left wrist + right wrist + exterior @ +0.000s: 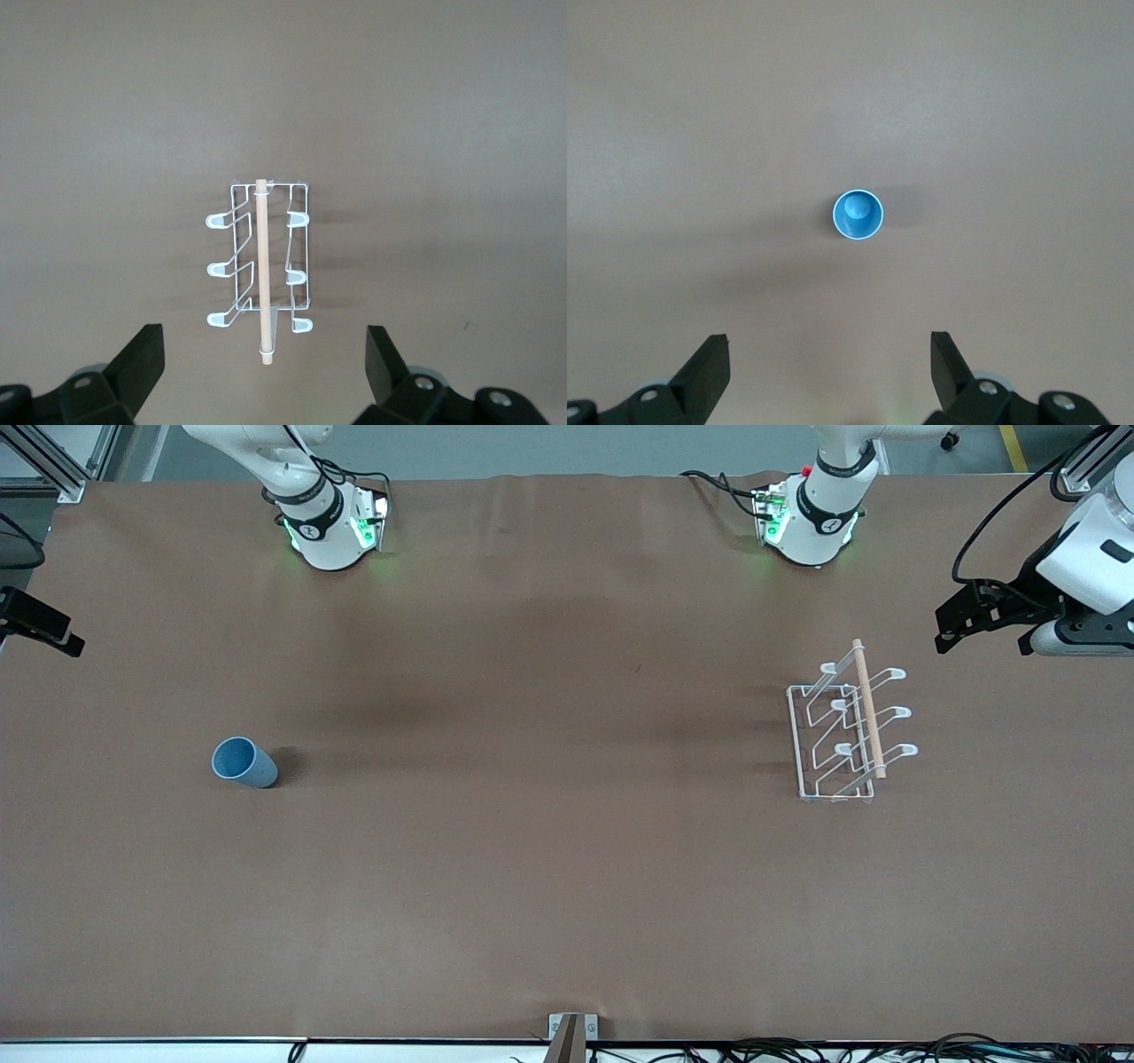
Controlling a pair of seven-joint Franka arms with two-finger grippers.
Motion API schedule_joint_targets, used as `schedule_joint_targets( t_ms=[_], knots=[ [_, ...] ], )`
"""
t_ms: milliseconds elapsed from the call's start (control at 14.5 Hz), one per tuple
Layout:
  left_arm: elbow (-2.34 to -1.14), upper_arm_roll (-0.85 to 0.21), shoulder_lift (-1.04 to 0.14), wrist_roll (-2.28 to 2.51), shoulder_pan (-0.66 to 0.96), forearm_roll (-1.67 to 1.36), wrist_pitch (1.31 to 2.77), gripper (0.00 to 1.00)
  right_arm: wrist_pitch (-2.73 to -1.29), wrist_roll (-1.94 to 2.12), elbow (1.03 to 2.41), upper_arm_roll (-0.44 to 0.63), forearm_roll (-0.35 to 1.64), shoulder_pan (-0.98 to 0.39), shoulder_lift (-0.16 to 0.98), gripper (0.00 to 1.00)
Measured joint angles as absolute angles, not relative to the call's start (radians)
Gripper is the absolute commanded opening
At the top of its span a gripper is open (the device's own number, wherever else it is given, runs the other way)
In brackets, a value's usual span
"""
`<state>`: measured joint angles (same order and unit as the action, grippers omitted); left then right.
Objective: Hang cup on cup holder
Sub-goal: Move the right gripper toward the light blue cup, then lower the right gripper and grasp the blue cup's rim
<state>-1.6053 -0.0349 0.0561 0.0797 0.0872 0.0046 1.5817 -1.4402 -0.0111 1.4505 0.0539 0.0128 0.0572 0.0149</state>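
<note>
The light-blue cup [244, 763] stands upright, mouth up, on the brown table toward the right arm's end; the right wrist view [858, 215] looks straight down into it. The white wire cup holder [846, 731] with its wooden dowel [868, 708] stands toward the left arm's end and also shows in the left wrist view [261, 270]. My left gripper [263, 354] is open and empty, up in the air beside the holder at the table's end [955, 631]. My right gripper [830, 354] is open and empty, high over the table's edge at its arm's end [53, 633], apart from the cup.
The two arm bases [332, 527] [811, 522] stand along the table's edge farthest from the front camera. A small metal bracket [571, 1032] and cables [797, 1050] sit at the edge nearest that camera.
</note>
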Motion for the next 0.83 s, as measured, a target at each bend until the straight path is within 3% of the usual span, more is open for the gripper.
schedule_joint_targets(
  t_ms=[413, 826],
  knots=[
    [-1.605, -0.035, 0.056, 0.080, 0.087, 0.005, 1.582, 1.00, -1.447, -0.010, 1.513, 0.054, 0.013, 0.057, 0.015, 1.00],
    [-1.609, -0.035, 0.056, 0.080, 0.087, 0.005, 1.582, 1.00, -1.739, 0.122, 1.786, 0.076, 0.011, 0.065, 0.027, 1.00]
  ],
)
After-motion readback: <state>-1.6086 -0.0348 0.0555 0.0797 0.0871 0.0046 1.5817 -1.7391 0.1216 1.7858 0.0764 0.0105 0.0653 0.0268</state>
